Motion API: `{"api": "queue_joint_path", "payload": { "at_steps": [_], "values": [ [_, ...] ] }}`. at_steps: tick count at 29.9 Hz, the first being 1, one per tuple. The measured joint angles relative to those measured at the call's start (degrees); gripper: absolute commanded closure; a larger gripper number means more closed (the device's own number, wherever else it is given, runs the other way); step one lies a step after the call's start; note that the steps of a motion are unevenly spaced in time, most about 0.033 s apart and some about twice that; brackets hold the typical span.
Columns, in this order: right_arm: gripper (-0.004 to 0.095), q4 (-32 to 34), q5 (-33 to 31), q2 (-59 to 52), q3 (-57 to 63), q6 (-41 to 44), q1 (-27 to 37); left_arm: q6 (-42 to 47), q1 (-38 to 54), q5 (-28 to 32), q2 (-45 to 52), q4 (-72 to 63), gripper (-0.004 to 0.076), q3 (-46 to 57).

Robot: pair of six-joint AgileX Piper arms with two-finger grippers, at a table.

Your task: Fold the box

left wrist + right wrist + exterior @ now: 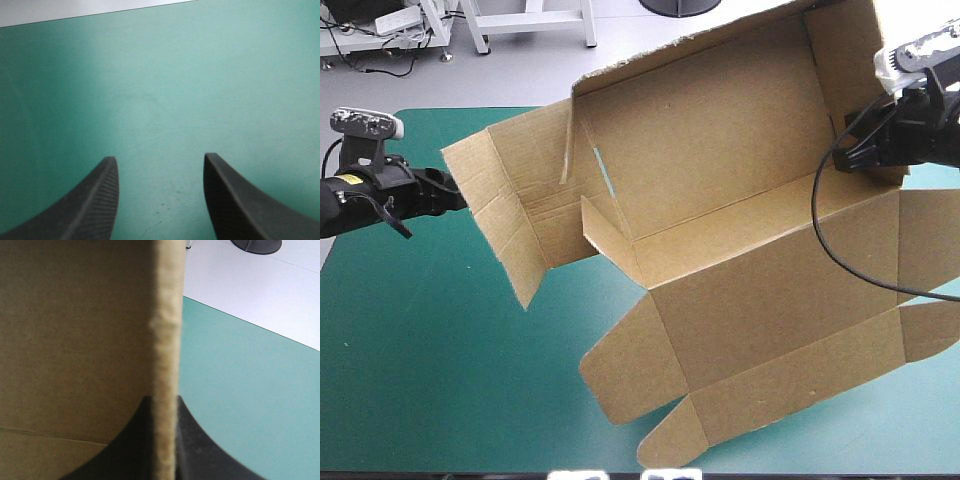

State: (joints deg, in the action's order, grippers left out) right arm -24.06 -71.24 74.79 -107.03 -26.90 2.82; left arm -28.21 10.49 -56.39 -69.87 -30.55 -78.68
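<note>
The brown box (720,200) is a large cut sheet, half raised. Its back panel and side walls are lifted off the table, while the front panels and rounded flaps hang in the air toward the near edge. My right gripper (865,150) is shut on the box's upright right wall. In the right wrist view the board's edge (165,340) runs straight between the black fingers (195,440). My left gripper (452,195) hovers just beside the box's left flap (505,215), apart from it. It stands open (160,157) with only teal-green cover (175,75) ahead of it.
The teal-green cover (440,380) stretches from the box to the table's front-left corner. The table's far edge (470,110) lies behind the left flap, with grey floor beyond it. The box's raised back panel overhangs that far edge.
</note>
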Motion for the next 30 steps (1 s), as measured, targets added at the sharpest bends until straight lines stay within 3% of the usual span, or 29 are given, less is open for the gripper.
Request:
{"api": "queue_joint_path", "payload": {
  "at_steps": [6, 13, 23, 30],
  "values": [
    [0.0933, -0.37, -0.01, -0.1, -0.04, 0.0, 0.0, -4.64, 0.0, -4.31, 0.0, -10.07, 0.0353, 0.0],
    [0.0933, -3.74, -0.01, 1.65, -0.04, -0.72, 0.0, -13.12, 0.0, -13.63, -0.3, -28.88, 0.0353, 0.0],
    [0.0933, -5.39, 0.05, 5.15, -0.04, -1.72, 0.0, -16.2, -0.34, -14.5, -0.41, -40.31, 0.0353, 0.0],
    [0.0931, -6.98, 0.83, 7.24, -0.04, -1.78, 0.0, -16.37, -6.12, -14.43, -0.41, -41.5, 0.0352, 0.0]
  ]
}}
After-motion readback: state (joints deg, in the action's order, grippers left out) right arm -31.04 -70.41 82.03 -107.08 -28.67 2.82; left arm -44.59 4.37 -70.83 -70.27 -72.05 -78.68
